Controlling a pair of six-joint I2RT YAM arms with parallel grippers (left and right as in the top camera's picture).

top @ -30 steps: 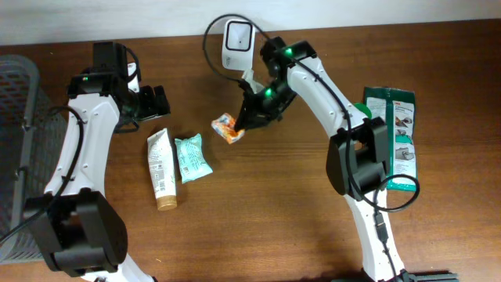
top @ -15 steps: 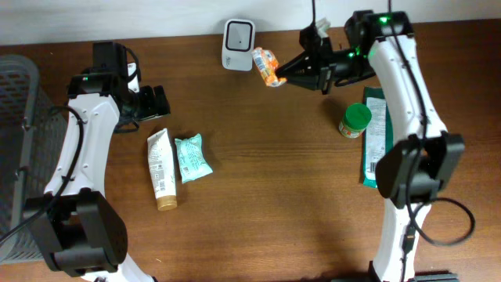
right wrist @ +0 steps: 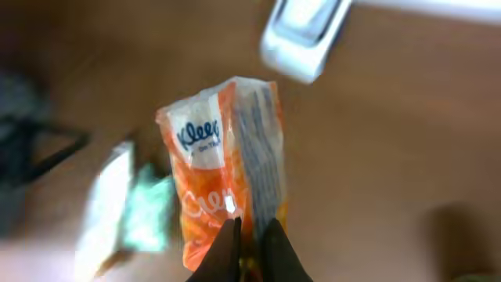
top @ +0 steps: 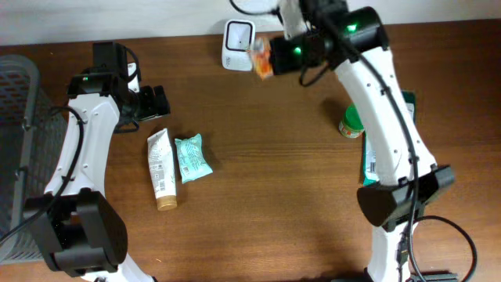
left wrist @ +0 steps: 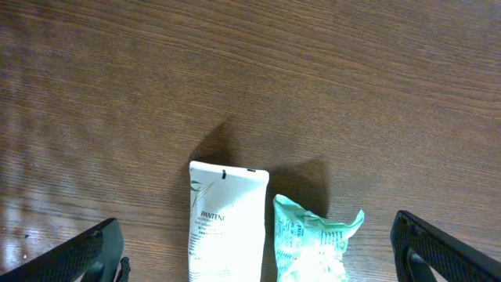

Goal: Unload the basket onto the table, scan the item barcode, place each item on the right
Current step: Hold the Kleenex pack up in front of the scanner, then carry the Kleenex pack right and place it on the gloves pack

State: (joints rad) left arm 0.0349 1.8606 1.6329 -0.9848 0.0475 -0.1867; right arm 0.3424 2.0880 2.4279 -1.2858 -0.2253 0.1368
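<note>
The tissue pack [top: 261, 59] is held clamped in the right gripper [right wrist: 250, 237] and has been carried from mid-desk [top: 258, 204] to just beside the scanner [top: 238, 35]. Barcode presentation is judged underway. The left gripper [top: 153, 102] is held wide open and empty.

- left arm [top: 74, 149] runs up the left side of the table, wrist bent in toward the middle
- left gripper [top: 155, 103] looks straight down, jaws spread wide
- right arm [top: 385, 110] is stretched way out to the far edge
- right gripper [right wrist: 249, 235] points left, fingers pinched tight on a tissue pack [right wrist: 223, 168]
</note>
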